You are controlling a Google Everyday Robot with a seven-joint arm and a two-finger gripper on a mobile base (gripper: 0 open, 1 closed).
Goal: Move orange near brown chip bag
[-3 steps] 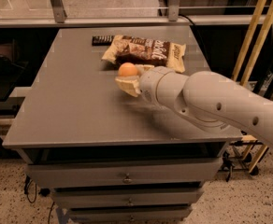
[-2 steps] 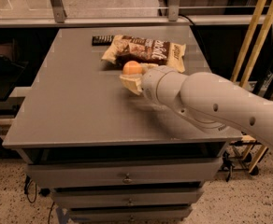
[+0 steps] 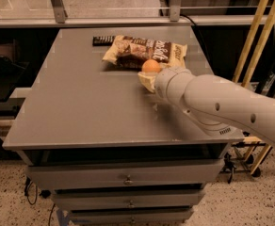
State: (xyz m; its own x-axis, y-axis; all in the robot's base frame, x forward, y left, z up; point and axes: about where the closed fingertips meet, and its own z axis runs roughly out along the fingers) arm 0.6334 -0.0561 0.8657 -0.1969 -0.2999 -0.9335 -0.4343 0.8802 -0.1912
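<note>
The orange (image 3: 151, 66) is a small round fruit held at the tip of my gripper (image 3: 148, 75), right at the near edge of the brown chip bag (image 3: 144, 51). The bag is crinkly dark brown with cream ends and white lettering, lying at the back of the grey table (image 3: 81, 107). My white arm reaches in from the right. The gripper is shut on the orange, with one cream finger (image 3: 147, 81) showing under the fruit.
A flat black rectangular bar (image 3: 103, 40) lies at the table's back edge, left of the bag. Drawers sit below the tabletop. Yellow poles (image 3: 257, 32) stand to the right of the table. A glass rail runs behind it.
My gripper has carried the orange to the right, along the near edge of the bag.
</note>
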